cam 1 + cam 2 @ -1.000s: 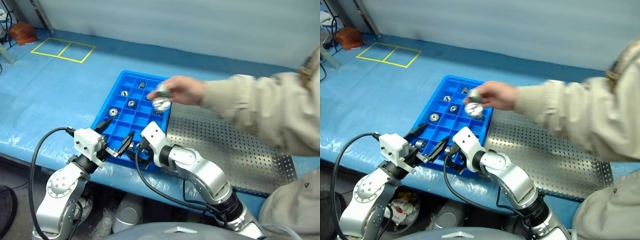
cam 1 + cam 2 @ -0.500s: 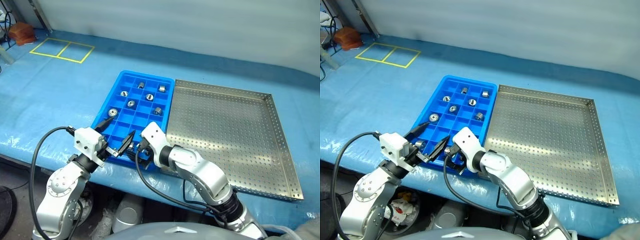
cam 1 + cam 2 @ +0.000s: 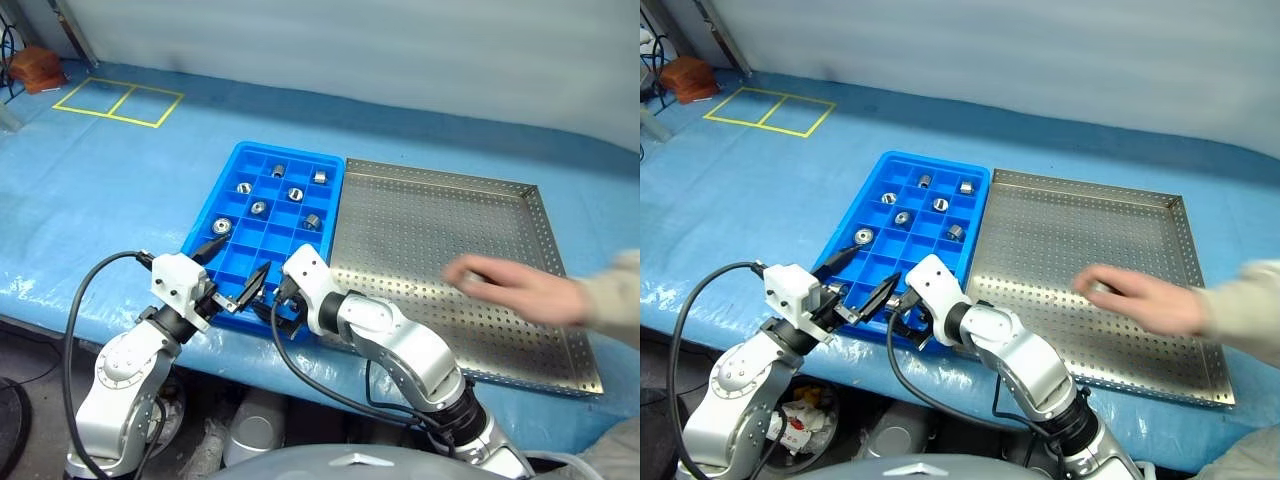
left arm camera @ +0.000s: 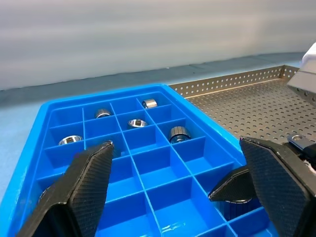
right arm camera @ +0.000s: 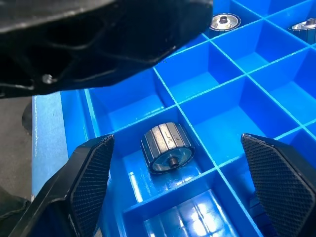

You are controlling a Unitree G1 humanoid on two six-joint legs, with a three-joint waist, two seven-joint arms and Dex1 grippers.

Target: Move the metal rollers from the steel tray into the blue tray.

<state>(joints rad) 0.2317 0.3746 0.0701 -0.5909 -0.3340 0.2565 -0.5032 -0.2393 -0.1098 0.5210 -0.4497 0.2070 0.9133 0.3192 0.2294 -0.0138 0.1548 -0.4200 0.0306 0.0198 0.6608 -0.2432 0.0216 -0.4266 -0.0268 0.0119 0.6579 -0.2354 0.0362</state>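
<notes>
Both grippers are hovering w/ jaws apart at the blue tray's (image 3: 262, 215) 6 o'clock edge: left gripper (image 3: 232, 271), right gripper (image 5: 177, 192) over one roller (image 5: 167, 146). Metal rollers (image 3: 258, 208) are sitting in compartments. A person's hand (image 3: 510, 288) is reaching over the steel tray (image 3: 440, 215) at 3 o'clock.

Silver arms with white wrist blocks (image 3: 180, 283) are seen, trailed by black cables (image 3: 75, 310). Black textured fingers (image 4: 86, 180) are fitted. A beige sleeve (image 3: 612, 295) is worn by the person.
</notes>
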